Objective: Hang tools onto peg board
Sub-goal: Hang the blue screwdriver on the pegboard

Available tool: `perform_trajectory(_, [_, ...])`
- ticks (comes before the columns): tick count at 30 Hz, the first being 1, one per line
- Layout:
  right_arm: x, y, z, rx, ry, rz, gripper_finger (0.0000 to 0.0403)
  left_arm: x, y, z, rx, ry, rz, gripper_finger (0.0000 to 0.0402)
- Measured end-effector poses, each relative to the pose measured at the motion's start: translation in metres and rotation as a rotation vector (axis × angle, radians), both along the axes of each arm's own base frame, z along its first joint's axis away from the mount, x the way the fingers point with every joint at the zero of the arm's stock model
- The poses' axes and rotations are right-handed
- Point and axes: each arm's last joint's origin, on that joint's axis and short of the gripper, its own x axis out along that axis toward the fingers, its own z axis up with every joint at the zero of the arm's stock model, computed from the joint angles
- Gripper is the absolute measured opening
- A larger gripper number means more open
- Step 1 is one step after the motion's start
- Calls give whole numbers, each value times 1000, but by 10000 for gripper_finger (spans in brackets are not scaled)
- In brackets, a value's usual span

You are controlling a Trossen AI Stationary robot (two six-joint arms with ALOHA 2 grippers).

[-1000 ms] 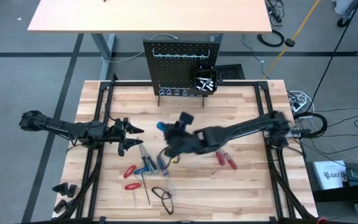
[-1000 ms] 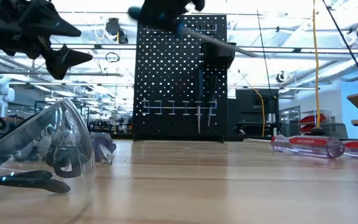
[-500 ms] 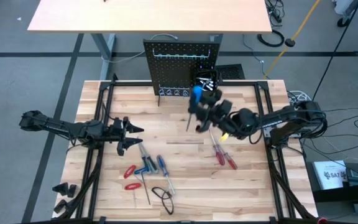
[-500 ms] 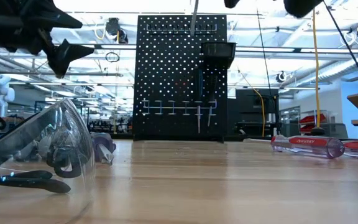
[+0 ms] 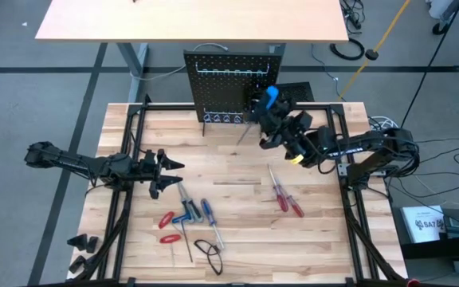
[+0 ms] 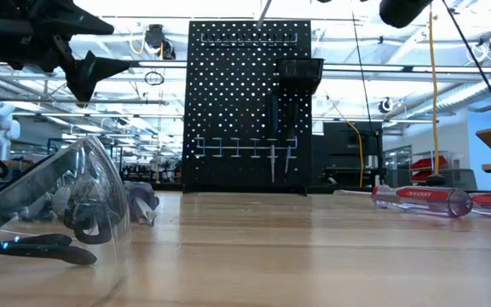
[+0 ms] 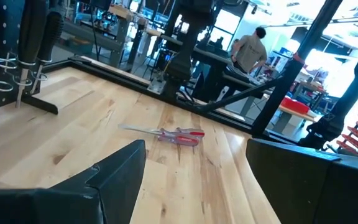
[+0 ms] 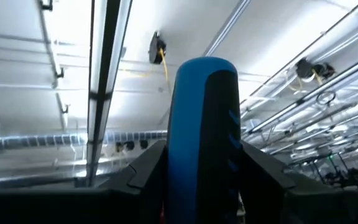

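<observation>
Right end effector (image 5: pixel 271 119), screwdriver (image 5: pixel 270 99) tip unclear

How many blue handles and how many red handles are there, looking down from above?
Blue handles: 3 (one in the right pincer, two on the table)
Red handles: 4
Total: 7

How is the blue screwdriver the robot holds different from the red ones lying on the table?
The blue-handled screwdriver is gripped by the right gripper, raised near the black peg board. The two red-handled screwdrivers lie flat on the wooden table, untouched. All have thin metal shafts.
</observation>
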Motion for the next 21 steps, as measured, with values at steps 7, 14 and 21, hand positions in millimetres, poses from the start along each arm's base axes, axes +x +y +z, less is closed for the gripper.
perform_trajectory(7, [-12,-14,10,0,-60,-50,153,0,0,1,23,-14,1,286])
perform_trajectory(14, [-22,-28,17,28,-131,-48,153,0,0,3,27,-33,1,286])
perform_trajectory(21, [-35,-35,29,42,-161,-46,153,0,0,10,40,-86,3,286])
